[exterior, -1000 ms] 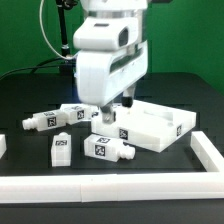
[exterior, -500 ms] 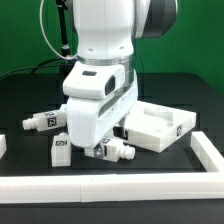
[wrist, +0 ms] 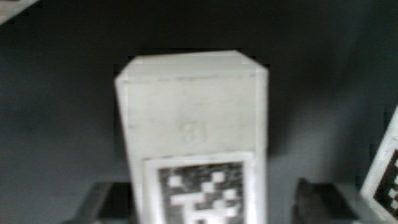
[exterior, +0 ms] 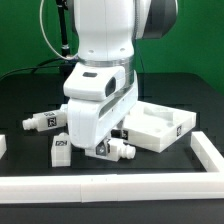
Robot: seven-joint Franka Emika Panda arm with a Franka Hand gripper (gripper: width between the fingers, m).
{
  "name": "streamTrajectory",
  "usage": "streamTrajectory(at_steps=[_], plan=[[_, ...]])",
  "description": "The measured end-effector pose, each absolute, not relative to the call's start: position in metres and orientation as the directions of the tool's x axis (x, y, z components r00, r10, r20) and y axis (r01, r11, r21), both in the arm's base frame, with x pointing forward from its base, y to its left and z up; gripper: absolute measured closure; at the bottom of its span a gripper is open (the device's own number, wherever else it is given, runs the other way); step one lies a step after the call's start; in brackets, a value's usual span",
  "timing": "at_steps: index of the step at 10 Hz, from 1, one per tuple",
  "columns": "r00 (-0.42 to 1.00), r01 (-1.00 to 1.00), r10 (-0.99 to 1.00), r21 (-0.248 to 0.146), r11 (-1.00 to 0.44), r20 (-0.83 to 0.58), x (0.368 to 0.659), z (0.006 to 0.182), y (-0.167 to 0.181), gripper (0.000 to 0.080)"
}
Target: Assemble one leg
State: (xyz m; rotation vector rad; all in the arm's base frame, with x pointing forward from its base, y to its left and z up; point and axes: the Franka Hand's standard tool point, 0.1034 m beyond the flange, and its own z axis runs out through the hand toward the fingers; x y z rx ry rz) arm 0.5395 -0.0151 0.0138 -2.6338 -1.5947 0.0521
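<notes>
A stubby white leg (exterior: 118,151) with a marker tag lies on the black table in front of the large white panel (exterior: 158,125). My gripper (exterior: 103,150) is down over the leg's end on the exterior view's left and hides that end. In the wrist view the leg (wrist: 192,100) lies between the two dark fingers (wrist: 107,202), with its tag nearest the gripper (wrist: 214,205). The jaws stand open on either side, with a small gap on at least one side. Two more legs lie on the exterior view's left, one (exterior: 62,148) near and one (exterior: 44,120) farther.
A white frame rail (exterior: 110,186) runs along the front, with a side rail running back from it on the exterior view's right. The edge of another white tagged part (wrist: 384,170) shows at the side of the wrist view.
Between one second and half a second ago the arm came down and forward over the leg in front of the panel. Since then the gripper's fingers have begun to close.
</notes>
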Motion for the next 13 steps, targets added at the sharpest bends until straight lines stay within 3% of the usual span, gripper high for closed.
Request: streamTrajectory(at_steps=[1, 3, 4, 5, 6, 11, 13], plan=[[0.464, 0.884, 0.886, -0.071, -0.462, 0.003, 0.54, 0.014, -0.015, 0.0514], [0.464, 0.883, 0.886, -0.074, -0.463, 0.0, 0.54, 0.016, -0.016, 0.0514], [0.468, 0.88, 0.883, -0.082, -0.468, -0.018, 0.543, 0.037, -0.021, 0.0514], [0.476, 0.877, 0.879, -0.065, -0.477, -0.026, 0.547, 0.067, -0.032, 0.0514], [0.476, 0.878, 0.879, -0.042, -0.477, -0.027, 0.547, 0.083, -0.048, 0.0514], [0.46, 0.885, 0.887, -0.06, -0.461, -0.04, 0.516, 0.073, -0.169, 0.0512], [0.463, 0.883, 0.885, -0.061, -0.465, -0.042, 0.515, 0.073, -0.17, 0.0512]])
